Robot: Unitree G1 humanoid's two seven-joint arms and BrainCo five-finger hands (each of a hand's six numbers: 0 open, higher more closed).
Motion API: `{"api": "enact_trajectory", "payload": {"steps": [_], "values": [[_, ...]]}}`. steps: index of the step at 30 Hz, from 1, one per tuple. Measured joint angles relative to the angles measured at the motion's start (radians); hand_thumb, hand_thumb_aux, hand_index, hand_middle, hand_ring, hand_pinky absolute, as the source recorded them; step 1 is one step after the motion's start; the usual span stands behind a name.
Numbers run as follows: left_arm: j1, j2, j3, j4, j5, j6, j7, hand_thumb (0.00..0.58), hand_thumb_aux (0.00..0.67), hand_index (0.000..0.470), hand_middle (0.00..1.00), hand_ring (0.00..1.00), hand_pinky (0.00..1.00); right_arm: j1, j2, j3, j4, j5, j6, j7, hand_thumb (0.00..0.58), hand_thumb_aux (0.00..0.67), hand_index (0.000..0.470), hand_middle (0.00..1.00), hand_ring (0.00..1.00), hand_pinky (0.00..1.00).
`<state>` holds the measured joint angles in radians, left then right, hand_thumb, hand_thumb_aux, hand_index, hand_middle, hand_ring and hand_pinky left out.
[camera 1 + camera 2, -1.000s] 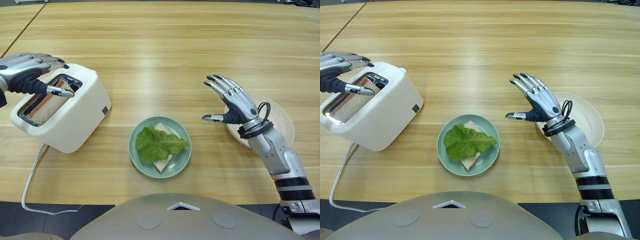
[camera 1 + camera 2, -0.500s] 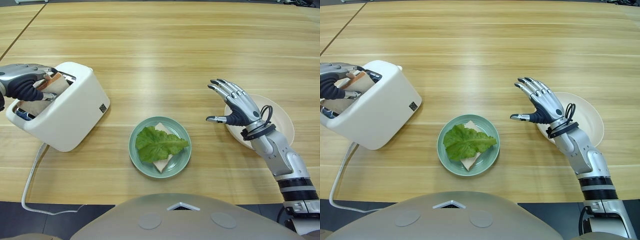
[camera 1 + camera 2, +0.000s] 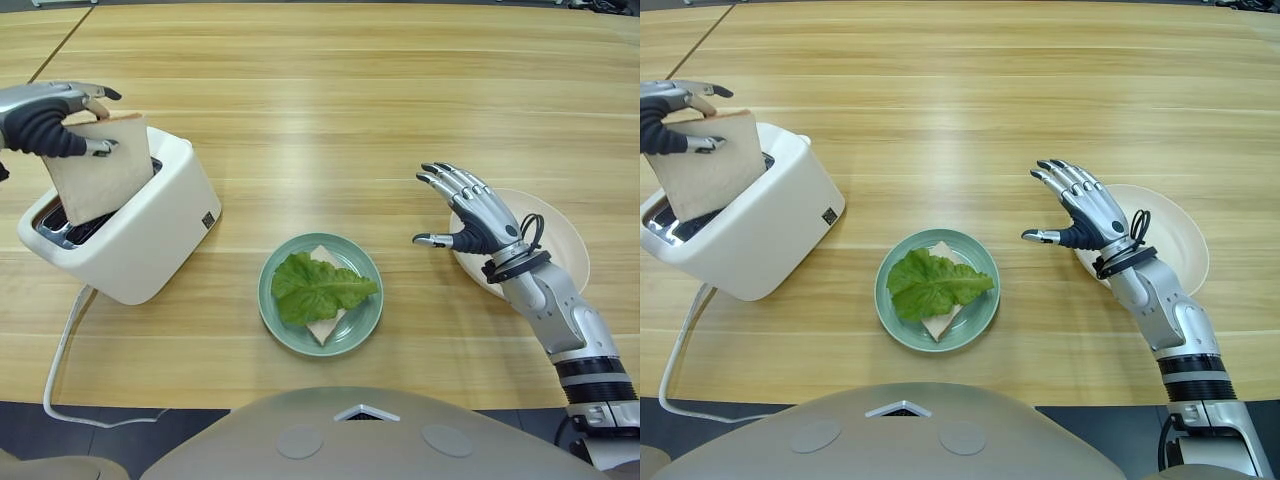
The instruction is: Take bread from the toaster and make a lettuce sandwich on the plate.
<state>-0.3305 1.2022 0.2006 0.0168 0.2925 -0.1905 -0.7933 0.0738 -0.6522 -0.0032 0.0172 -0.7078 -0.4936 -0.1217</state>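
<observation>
Left hand (image 3: 45,118) pinching square tan bread slice (image 3: 100,172) standing partly inside white plastic toaster (image 3: 145,240) by wooden desk's (image 3: 330,90) left edge, right hand (image 3: 472,212) fingers spread, holding nothing, near right edge, round green ceramic plate (image 3: 368,322) carrying lettuce leaf (image 3: 320,288) near front edge.

A white toaster (image 3: 150,240), tan bread slice (image 3: 95,180), sage-green plate (image 3: 366,318), bright green lettuce leaf (image 3: 315,288) and cream bowl (image 3: 566,238) are shown; the table (image 3: 330,110) is light wood-grained.
</observation>
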Motion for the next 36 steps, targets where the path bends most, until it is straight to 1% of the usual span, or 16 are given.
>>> {"api": "enact_trajectory", "payload": {"steps": [2, 4, 10, 12, 17, 24, 26, 30, 36], "values": [[-0.11, 0.019, -0.018, 0.034, -0.005, -0.005, -0.006, 0.58, 0.67, 0.47, 0.0, 0.0, 0.0, -0.001, 0.001, 0.005, 0.0, -0.001, 0.006, 0.0, 0.0, 0.0, 0.0, 0.0, 0.0, 0.0], [-0.175, 0.028, -0.04, 0.037, -0.04, -0.017, -0.033, 0.58, 0.67, 0.47, 0.0, 0.0, 0.0, -0.001, 0.002, 0.013, -0.001, -0.001, 0.01, 0.0, 0.0, 0.0, 0.0, 0.0, 0.0, 0.0], [-0.3, -0.01, -0.093, -0.016, -0.12, -0.039, -0.066, 0.58, 0.67, 0.47, 0.0, 0.0, 0.0, -0.005, 0.009, 0.034, -0.002, -0.001, 0.022, -0.002, 0.0, 0.0, 0.0, 0.0, 0.0, 0.0], [-0.339, -0.048, -0.104, -0.061, -0.164, -0.041, -0.064, 0.58, 0.67, 0.47, 0.0, 0.0, 0.0, -0.025, 0.021, 0.046, -0.001, -0.002, 0.024, -0.002, 0.0, 0.0, 0.0, 0.0, 0.0, 0.0], [-0.292, -0.148, -0.162, -0.164, -0.245, -0.031, -0.079, 0.58, 0.67, 0.47, 0.0, 0.0, 0.0, -0.084, 0.039, 0.073, 0.018, -0.01, 0.022, -0.023, 0.0, 0.0, 0.0, 0.0, 0.0, 0.0], [-0.155, -0.325, -0.326, -0.252, -0.323, -0.033, -0.125, 0.58, 0.67, 0.47, 0.0, 0.0, 0.0, -0.121, 0.044, 0.087, 0.044, -0.01, 0.006, -0.036, 0.0, 0.0, 0.0, 0.0, 0.0, 0.0], [-0.142, -0.356, -0.343, -0.269, -0.333, -0.001, -0.124, 0.58, 0.67, 0.47, 0.0, 0.0, 0.0, -0.121, 0.045, 0.089, 0.046, -0.01, 0.005, -0.039, 0.0, 0.0, 0.0, 0.0, 0.0, 0.0], [-0.114, -0.442, -0.359, -0.33, -0.366, 0.148, -0.076, 0.58, 0.67, 0.47, 0.0, 0.0, 0.0, -0.121, 0.046, 0.106, 0.053, -0.01, -0.002, -0.043, 0.0, 0.0, 0.0, 0.0, 0.0, 0.0], [-0.066, -0.487, -0.319, -0.356, -0.455, 0.367, -0.04, 0.58, 0.67, 0.47, 0.0, 0.0, 0.0, -0.13, 0.047, 0.113, 0.063, -0.01, -0.003, -0.047, 0.0, 0.0, 0.0, 0.0, 0.0, 0.0]]}}
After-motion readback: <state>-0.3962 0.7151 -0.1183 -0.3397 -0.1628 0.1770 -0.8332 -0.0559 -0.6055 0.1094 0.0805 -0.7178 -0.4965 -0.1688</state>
